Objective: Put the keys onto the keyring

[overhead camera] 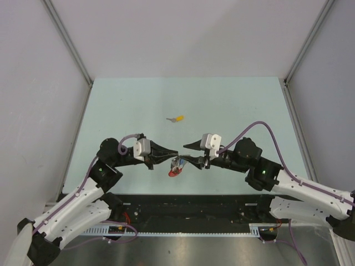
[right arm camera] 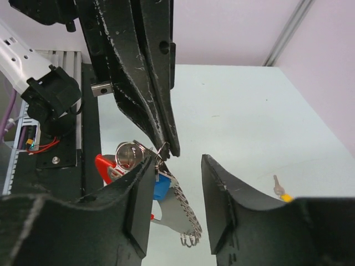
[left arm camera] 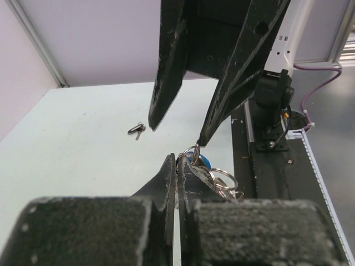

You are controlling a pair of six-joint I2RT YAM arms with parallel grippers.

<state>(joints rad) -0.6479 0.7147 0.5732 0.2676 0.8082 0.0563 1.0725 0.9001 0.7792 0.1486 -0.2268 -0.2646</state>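
Observation:
My left gripper (overhead camera: 172,155) is shut, its tips (left arm camera: 178,158) pinching a small silver ring of the keyring (right arm camera: 161,150) and holding the bundle high above the table. From it hang a blue-capped key (right arm camera: 161,187), a silver chain (right arm camera: 186,217), a larger silver ring (right arm camera: 128,155) and the red strap (right arm camera: 105,166). My right gripper (right arm camera: 177,162) is open and faces the left one. Its left finger (right arm camera: 138,185) is right against the bundle, and its jaws stand either side of the left gripper's tips. A yellow-capped key (overhead camera: 178,118) lies alone farther back.
The yellow-capped key also shows at the right in the right wrist view (right arm camera: 280,192). A small dark key-like item (left arm camera: 137,129) lies on the pale green table (overhead camera: 233,105). The black base rail (overhead camera: 188,206) runs along the near edge, in front of the bundle.

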